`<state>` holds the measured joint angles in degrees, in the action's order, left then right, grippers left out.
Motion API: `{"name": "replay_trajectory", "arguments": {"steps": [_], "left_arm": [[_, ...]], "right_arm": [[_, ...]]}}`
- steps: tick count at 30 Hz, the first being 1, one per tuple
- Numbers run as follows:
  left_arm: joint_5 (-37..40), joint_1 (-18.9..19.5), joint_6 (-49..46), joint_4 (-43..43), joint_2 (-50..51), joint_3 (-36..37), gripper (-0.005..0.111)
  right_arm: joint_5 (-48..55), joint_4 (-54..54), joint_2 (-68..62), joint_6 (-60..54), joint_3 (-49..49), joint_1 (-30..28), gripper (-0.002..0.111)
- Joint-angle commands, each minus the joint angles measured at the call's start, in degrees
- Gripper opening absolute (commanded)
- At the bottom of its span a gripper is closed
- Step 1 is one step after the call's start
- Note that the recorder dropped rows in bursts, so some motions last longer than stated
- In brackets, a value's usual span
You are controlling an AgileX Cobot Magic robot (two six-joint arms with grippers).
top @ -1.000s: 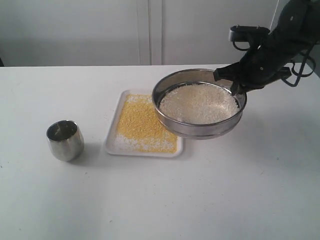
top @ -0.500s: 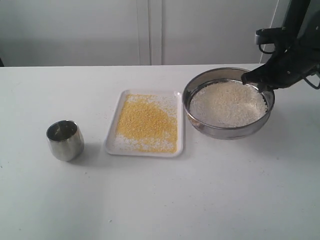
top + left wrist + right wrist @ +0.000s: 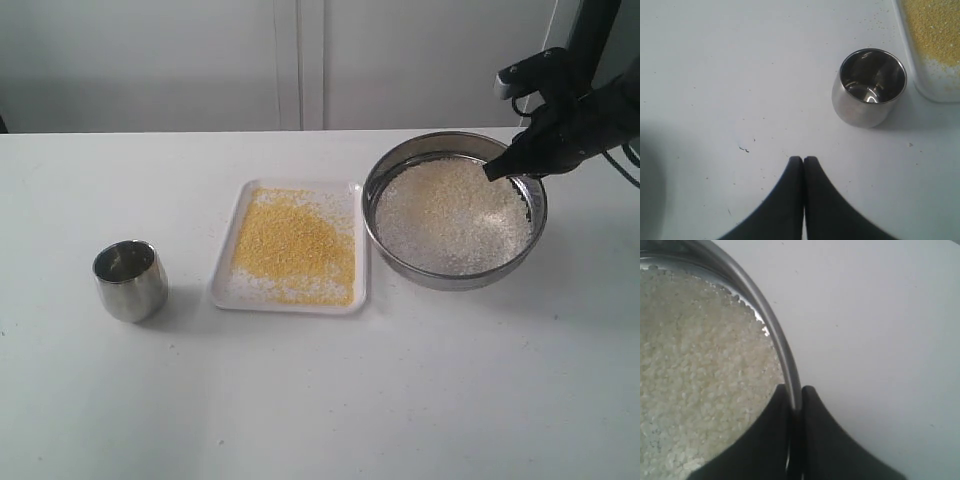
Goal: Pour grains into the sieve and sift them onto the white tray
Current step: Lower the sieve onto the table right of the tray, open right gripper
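Observation:
The steel sieve (image 3: pixel 455 280) is held above the table just right of the white tray (image 3: pixel 228 250), with off-white grains (image 3: pixel 450 215) lying on its mesh. Golden-yellow grains (image 3: pixel 295 245) with some white ones cover the tray. My right gripper (image 3: pixel 497 170) is shut on the sieve's far right rim; in the right wrist view the rim (image 3: pixel 785 355) runs between the two fingers of that gripper (image 3: pixel 795 391). My left gripper (image 3: pixel 803 160) is shut and empty over bare table, and it does not show in the exterior view.
A small rounded steel cup (image 3: pixel 130 280) stands upright and empty left of the tray, and the left wrist view shows this cup (image 3: pixel 869 87) beyond the fingertips. The tray's corner (image 3: pixel 932 95) is beside it. A white wall is behind the table.
The right gripper has carried the sieve from above the tray's right edge to the right and still holds it up, beside the tray. The cup and tray have not moved.

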<state>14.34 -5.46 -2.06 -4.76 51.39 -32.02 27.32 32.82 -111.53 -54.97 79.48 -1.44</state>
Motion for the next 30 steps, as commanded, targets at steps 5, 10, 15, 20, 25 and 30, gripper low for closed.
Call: {"name": "replay_trajectory", "arguments": {"steps": [5, 10, 15, 20, 25, 30], "left_arm": [[0.2, -0.4, 0.1, -0.1, -0.5, 0.4, 0.0], [0.2, -0.4, 0.1, -0.1, -0.5, 0.4, 0.0], [0.2, -0.4, 0.1, -0.1, -0.5, 0.4, 0.0], [0.2, -0.4, 0.1, -0.1, -0.5, 0.4, 0.0], [0.2, -0.4, 0.1, -0.1, -0.5, 0.4, 0.0], [0.2, -0.4, 0.1, -0.1, -0.5, 0.4, 0.0]], "right_arm": [[-2.7, 3.4, -0.4, 0.3, -0.7, -0.4, 0.0], [-2.5, 3.4, -3.0, 7.2, -0.7, -0.6, 0.0], [-1.9, 3.4, -5.1, 10.5, -0.7, -0.6, 0.0], [-2.4, 2.7, -5.3, 10.5, -0.7, -0.7, 0.0], [-0.8, 2.6, -5.3, 10.5, -0.7, -2.3, 0.0], [0.4, 2.6, -5.3, 10.5, -0.7, -3.1, 0.0]]}}
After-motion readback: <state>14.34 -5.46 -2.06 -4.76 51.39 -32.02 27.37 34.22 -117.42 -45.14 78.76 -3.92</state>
